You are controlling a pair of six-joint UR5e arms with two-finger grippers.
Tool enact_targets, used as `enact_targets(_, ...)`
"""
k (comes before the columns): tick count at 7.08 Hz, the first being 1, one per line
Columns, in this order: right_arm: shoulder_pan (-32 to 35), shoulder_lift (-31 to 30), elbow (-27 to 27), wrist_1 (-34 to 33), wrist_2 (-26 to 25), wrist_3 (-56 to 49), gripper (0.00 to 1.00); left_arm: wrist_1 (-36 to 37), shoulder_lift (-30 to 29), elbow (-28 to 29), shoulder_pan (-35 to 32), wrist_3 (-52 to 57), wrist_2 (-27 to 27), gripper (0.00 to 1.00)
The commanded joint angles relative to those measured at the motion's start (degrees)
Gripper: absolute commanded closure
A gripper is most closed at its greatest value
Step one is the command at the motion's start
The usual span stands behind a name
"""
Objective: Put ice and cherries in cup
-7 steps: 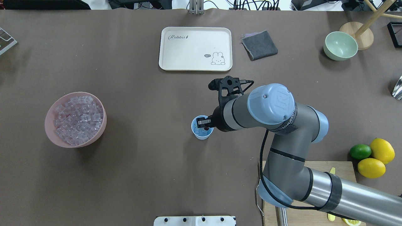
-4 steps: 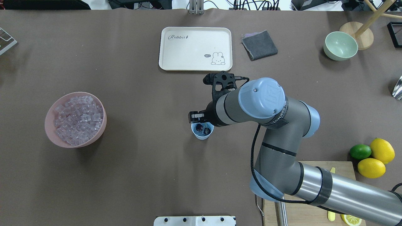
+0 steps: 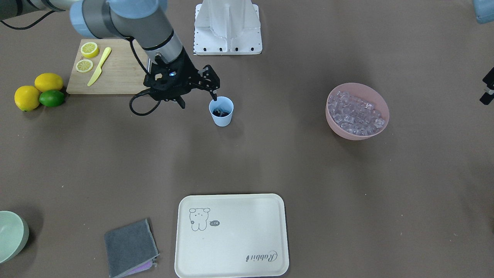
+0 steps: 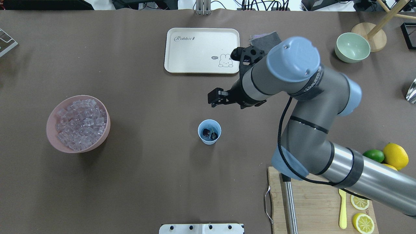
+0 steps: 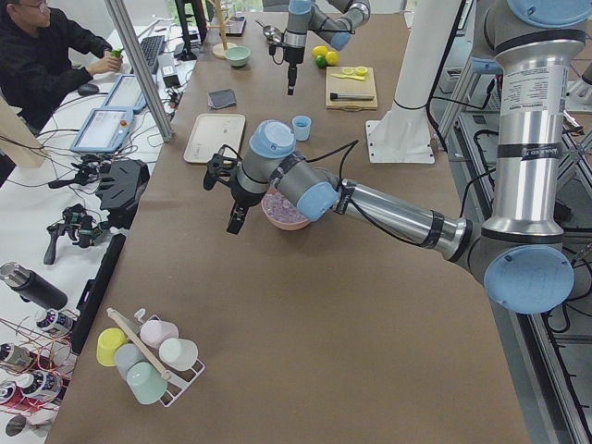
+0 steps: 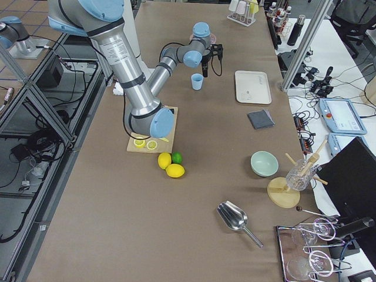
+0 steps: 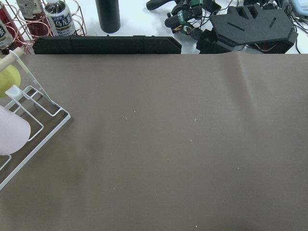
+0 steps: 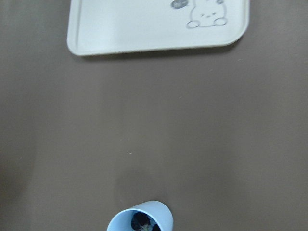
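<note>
The light-blue cup (image 4: 209,131) stands upright mid-table with the two dark cherries (image 4: 208,133) inside; it also shows in the front view (image 3: 221,111) and at the bottom of the right wrist view (image 8: 140,219). My right gripper (image 4: 215,98) is open and empty, raised and off to the tray side of the cup; the front view (image 3: 197,98) shows its jaws spread. The ice (image 4: 79,123) fills the pink bowl (image 4: 107,130) at the left. My left gripper (image 5: 233,220) hangs beyond the pink bowl; it is open.
A white rabbit tray (image 4: 201,48) and a grey cloth (image 3: 130,247) lie at the far side. A pale green bowl (image 4: 352,47) is far right. Lemons (image 4: 395,155) and a lime (image 4: 373,155) sit by the cutting board (image 4: 312,208).
My right gripper was just above the cup, then opened and left the cherries inside. It has risen and moved away toward the tray.
</note>
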Motion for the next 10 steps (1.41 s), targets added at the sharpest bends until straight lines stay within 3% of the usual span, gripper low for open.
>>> enact_targets(1, 13.65, -1.88, 4.15, -12.74, 12.12, -6.53, 0.0, -0.06, 6.66, 0.42, -0.79, 10.3, -0.85, 0.02)
enact_targets(4, 29.76, -13.09, 4.96, -25.68, 14.04, -40.29, 0.0, 0.38, 6.52, 6.73, -5.44, 14.92, -1.02, 0.02)
enact_targets(6, 39.95, -21.96, 0.93, -28.97, 14.12, -64.05, 0.0, 2.03, 6.86, 7.72, -6.15, 14.92, -1.11, 0.02)
enact_targets(7, 44.27, -25.92, -0.75, -28.8, 13.95, -71.72, 0.0, 3.27, 6.95, 7.72, -6.67, 14.92, -2.77, 0.02)
enact_targets(10, 49.31, -34.63, -2.17, -28.71, 13.86, -77.58, 0.0, 3.81, 7.48, 11.48, -8.6, 15.87, -4.01, 0.02)
